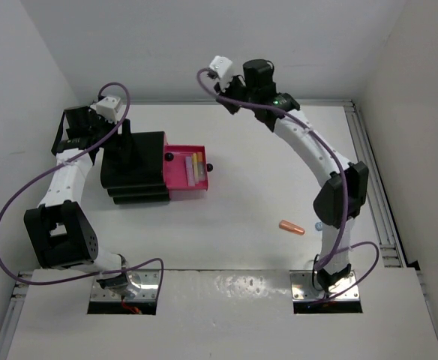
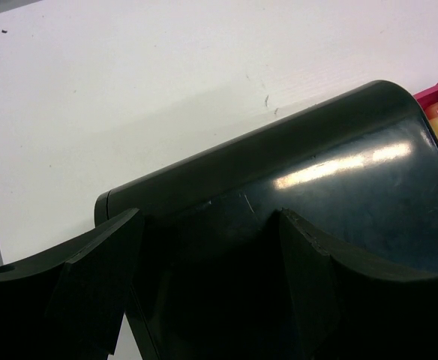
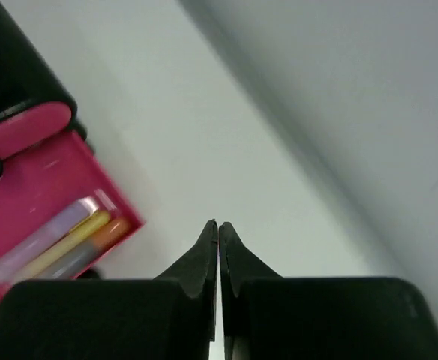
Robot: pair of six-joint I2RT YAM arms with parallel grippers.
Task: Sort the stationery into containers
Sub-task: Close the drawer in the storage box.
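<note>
Two claws: my left claw (image 2: 208, 229) spread wide over the black box (image 2: 339, 172), my right claw (image 3: 218, 229) pinched shut, empty, pink drawer (image 3: 31, 176) pulled out with highlighters (image 3: 61, 244) inside.

**Q:** Type of setting?

**A:** Robotics laboratory, bench-top test cell.

**Q:** Indicated by what?

**A:** Enclosed at the back and both sides by plain white panels (image 1: 204, 45), with a bare white tabletop (image 1: 264, 180) as working surface. Fitted with a left arm (image 1: 61, 187) and a right arm (image 1: 316, 157), bolted to metal base plates (image 1: 125, 289) at the near edge. Wired by loose purple cables (image 1: 9, 217); equipped with small white camera modules (image 1: 221, 66) at the wrists. Framed on the right by an aluminium rail (image 1: 373, 180).
</note>
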